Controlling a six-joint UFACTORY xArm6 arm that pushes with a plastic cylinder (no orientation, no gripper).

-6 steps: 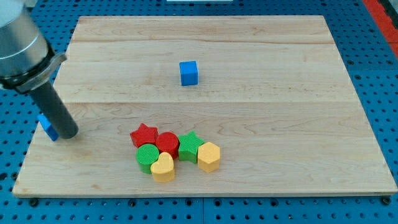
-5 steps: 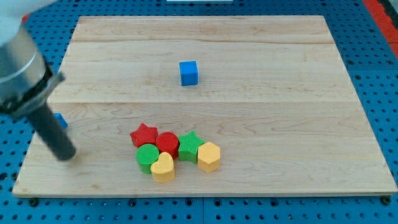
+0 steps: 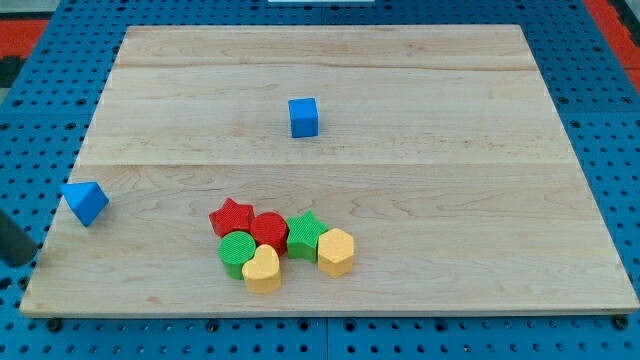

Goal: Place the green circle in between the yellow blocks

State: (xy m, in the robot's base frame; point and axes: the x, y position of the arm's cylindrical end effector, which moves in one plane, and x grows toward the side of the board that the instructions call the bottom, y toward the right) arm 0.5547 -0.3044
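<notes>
Now my tip [image 3: 22, 262] has swept off to the frame's far left edge, beside the blue triangle [image 3: 86, 202], well apart from the cluster. No fingers here, just a bare rod holding nothing. Green circle [image 3: 237, 252] sits lower centre, touching the yellow heart [image 3: 263, 270]; yellow hexagon [image 3: 336, 251] lies right. Task not started.

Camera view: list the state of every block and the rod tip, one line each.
Green circle block: touching yellow heart, not between yellows.
Yellow heart block: cluster's bottom.
Yellow hexagon block: beside green star.
Green star block: in cluster.
Red star block: cluster's top-left.
Red round block: cluster's middle.
Blue cube: alone.
Blue triangle block: left edge.
My tip: far left, off blocks.
</notes>
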